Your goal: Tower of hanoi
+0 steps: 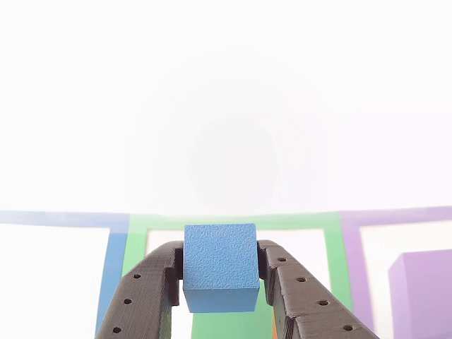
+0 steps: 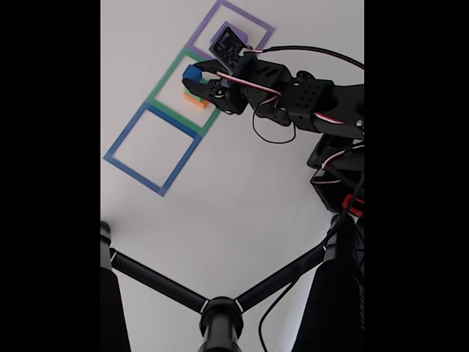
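The white desk [image 2: 242,198] fills the fixed view, with three taped square outlines running diagonally in its upper left: blue outline [image 2: 152,150] lowest, green outline [image 2: 185,92] in the middle, purple outline [image 2: 231,33] at the top. The black arm [image 2: 308,99] reaches in from the right. The purple slab [image 1: 424,293] sits at the lower right of the other view, inside the purple outline. The orange block [image 2: 195,100] lies within the green outline. The jaws [image 1: 220,272] are closed on the blue cube [image 1: 220,267], low centre, above the green outline.
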